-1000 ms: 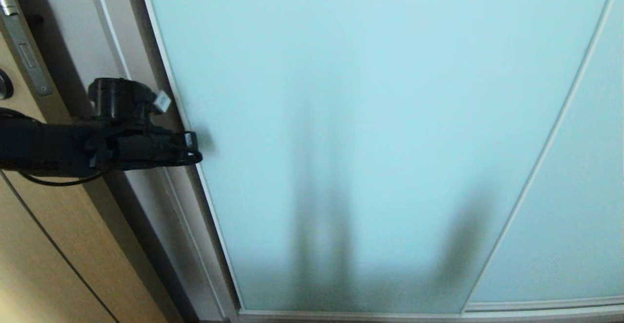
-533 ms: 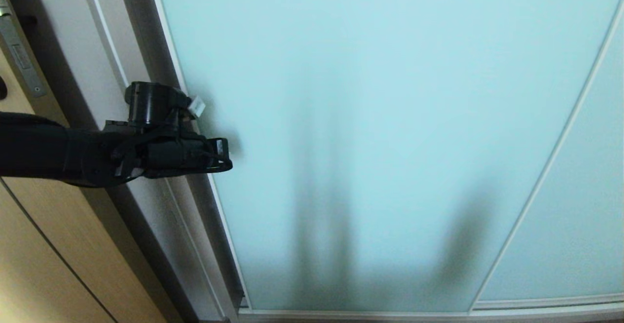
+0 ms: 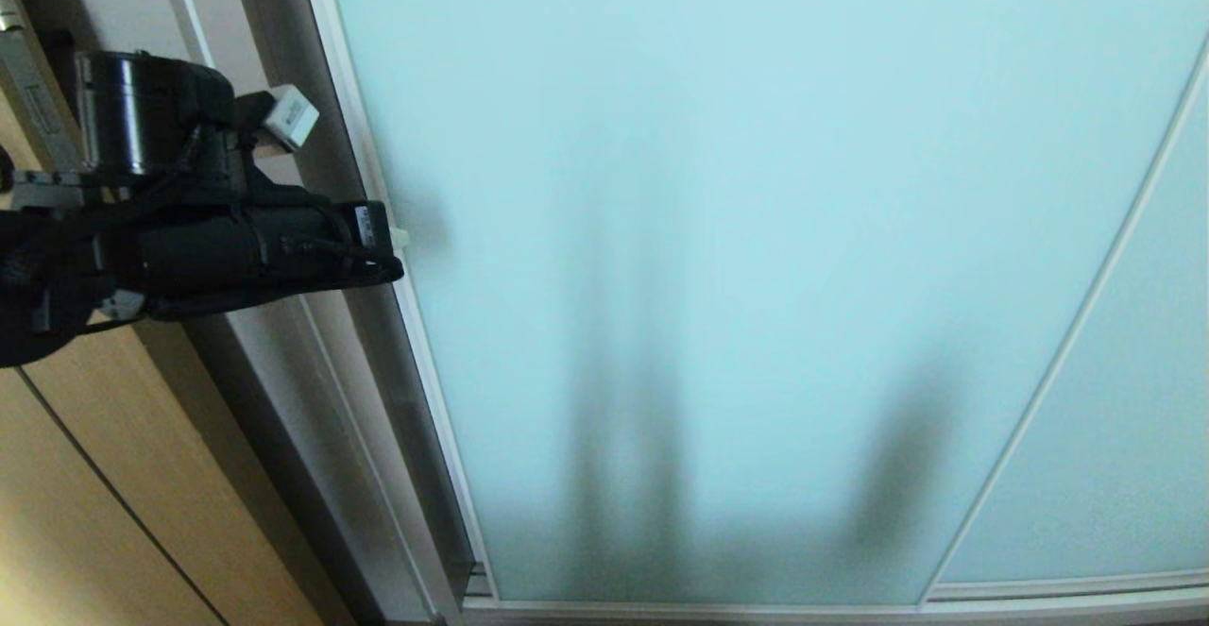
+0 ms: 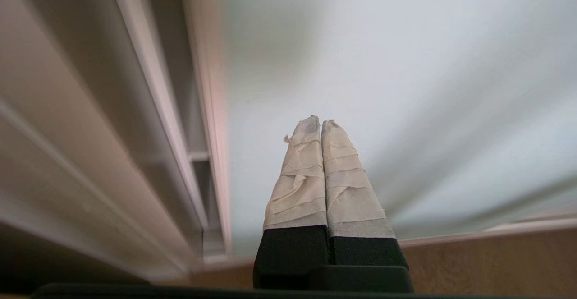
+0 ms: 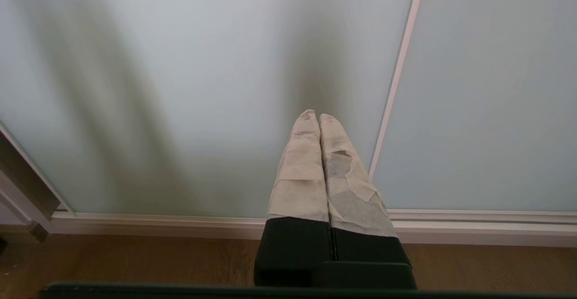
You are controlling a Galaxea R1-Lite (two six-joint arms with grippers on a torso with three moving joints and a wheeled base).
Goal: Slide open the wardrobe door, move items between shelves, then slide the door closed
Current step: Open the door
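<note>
Step one, door opening, barely begun by our read. Tall frosted aqua-blue glass sliding wardrobe door (image 3: 756,229) in its slim silver frame fills most of the head view and looks almost fully closed, with just a narrow dark gap at its left edge near the bottom of the frame.

Left end effector (image 3: 395,250) sits centre-left in the head view, tip right at the door's left frame edge; contact we can't confirm. Its tape-wrapped fingers (image 4: 306,172) are pressed together, pinching nothing. Right end effector (image 5: 318,117) is likewise pressed together and empty, hanging low before the glass and off the head view entirely.

Next move, as we judge it: seat the closed left fingertips against the silver frame edge or in the gap, then push toward frame right along the track. Needs a firm lateral push without sliding off onto the smooth glass.

View differences:
- Head view shows the tan wooden door (image 3: 104,475) with a metal latch plate (image 3: 28,78), lower and upper left; wrist views don't show the latch.
- Left wrist view shows the white wardrobe jamb (image 4: 148,109) and the slot beside the door edge, which the head view barely resolves.
- Right wrist view shows the brown wood-grain floor (image 5: 135,263), the bottom rail (image 5: 157,222) and the vertical silver divider (image 5: 399,78) with the adjacent panel.

No cushion or shelves visible anywhere.
</note>
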